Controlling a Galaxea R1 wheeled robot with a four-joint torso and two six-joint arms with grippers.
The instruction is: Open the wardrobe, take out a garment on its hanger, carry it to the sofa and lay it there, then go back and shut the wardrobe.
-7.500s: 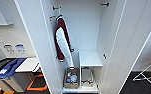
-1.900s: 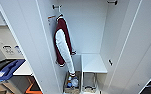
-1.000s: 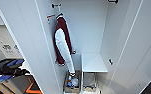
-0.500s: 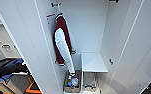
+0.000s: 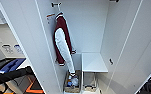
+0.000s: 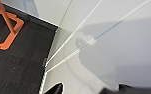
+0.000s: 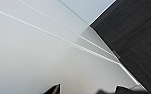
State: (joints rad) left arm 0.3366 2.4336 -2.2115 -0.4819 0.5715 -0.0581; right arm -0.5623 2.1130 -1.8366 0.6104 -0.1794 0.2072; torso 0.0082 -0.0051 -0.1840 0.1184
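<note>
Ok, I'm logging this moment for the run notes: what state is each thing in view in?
wardrobe: both doors swung open, interior exposed.
maroon jacket: hanging upright from a peg on the left inside, white sleeve drooping toward the floor.
low shelf: bare on top.
basket: on the wardrobe floor under the jacket, with items inside.
left gripper: open, close to a white door panel.
right gripper: open, close to a white panel.

Bright, even, soft-focus light on the white wardrobe [image 5: 96,30]; faint grey shadows, wide-angle slant at edges.
</note>
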